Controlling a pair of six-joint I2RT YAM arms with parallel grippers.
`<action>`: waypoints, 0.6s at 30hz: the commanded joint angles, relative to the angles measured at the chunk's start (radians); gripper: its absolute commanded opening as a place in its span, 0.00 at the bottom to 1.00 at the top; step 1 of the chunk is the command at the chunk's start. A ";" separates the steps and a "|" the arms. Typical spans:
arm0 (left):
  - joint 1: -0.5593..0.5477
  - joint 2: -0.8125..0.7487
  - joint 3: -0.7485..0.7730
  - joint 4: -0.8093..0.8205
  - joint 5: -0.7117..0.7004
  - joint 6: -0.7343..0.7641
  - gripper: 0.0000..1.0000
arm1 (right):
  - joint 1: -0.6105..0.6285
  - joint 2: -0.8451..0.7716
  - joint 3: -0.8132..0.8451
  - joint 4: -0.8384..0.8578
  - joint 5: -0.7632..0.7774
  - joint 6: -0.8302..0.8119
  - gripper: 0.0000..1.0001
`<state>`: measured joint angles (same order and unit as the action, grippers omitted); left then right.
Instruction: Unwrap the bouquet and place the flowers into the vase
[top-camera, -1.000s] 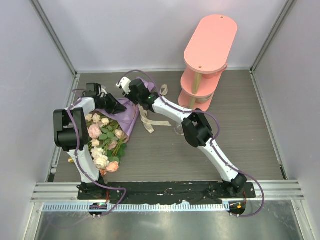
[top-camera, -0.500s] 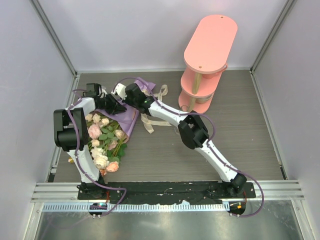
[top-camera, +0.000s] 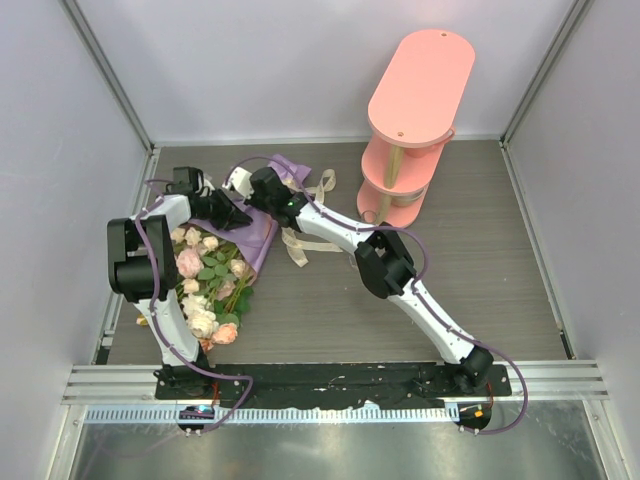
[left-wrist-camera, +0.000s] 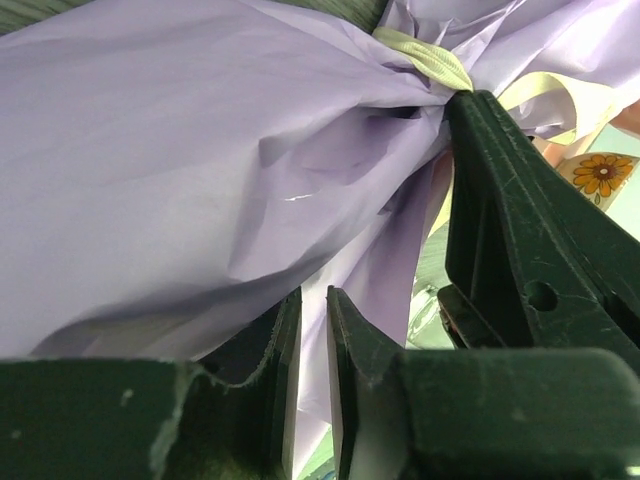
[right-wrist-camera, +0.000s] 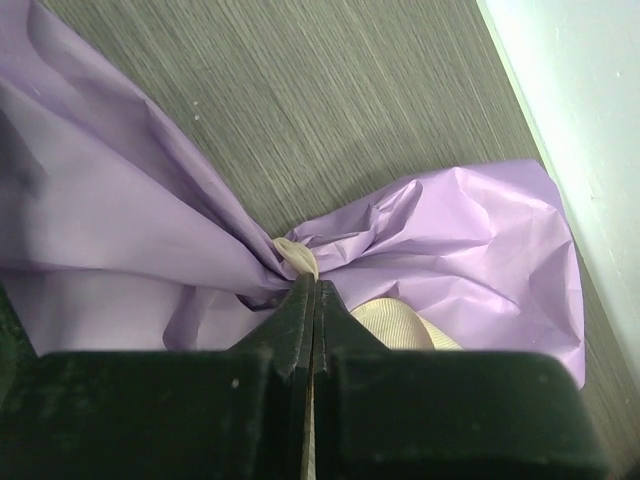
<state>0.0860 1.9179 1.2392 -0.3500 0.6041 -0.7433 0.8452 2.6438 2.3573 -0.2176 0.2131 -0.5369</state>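
The bouquet (top-camera: 215, 270) lies flat on the grey worktop (top-camera: 480, 260), well to the left of the pink tiered shelf (top-camera: 420, 90). Its tied neck is the end nearer the shelf, and its flowers (top-camera: 200, 290) fan out at the end farther from it, toward the arm bases. The purple paper (top-camera: 258, 238) is gathered at the neck under a cream ribbon (right-wrist-camera: 297, 257), whose loose tails trail on the worktop between the neck and the foot of the shelf. The right tool (right-wrist-camera: 308, 285) is fully closed, its fingers pressed flat together with their tips right against the ribbon knot. Whether any ribbon is caught between them cannot be told. The left tool (left-wrist-camera: 314, 300) sits on the side of the neck away from the shelf, on the wider part of the cone. Its jaws are drawn to a narrow slit with nothing pinched in it. The two tools stand just beside each other at the neck.
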 joint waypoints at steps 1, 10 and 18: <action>0.000 0.016 0.035 -0.032 -0.017 0.022 0.19 | 0.000 -0.007 0.056 0.064 0.035 -0.008 0.01; -0.002 0.033 0.048 -0.063 -0.041 0.025 0.14 | -0.008 -0.021 0.085 0.168 0.138 0.035 0.01; 0.000 0.056 0.059 -0.079 -0.055 0.032 0.13 | -0.012 -0.059 0.108 0.239 0.169 0.129 0.01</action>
<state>0.0853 1.9598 1.2758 -0.3950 0.5869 -0.7307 0.8429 2.6450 2.3848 -0.1303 0.3206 -0.4667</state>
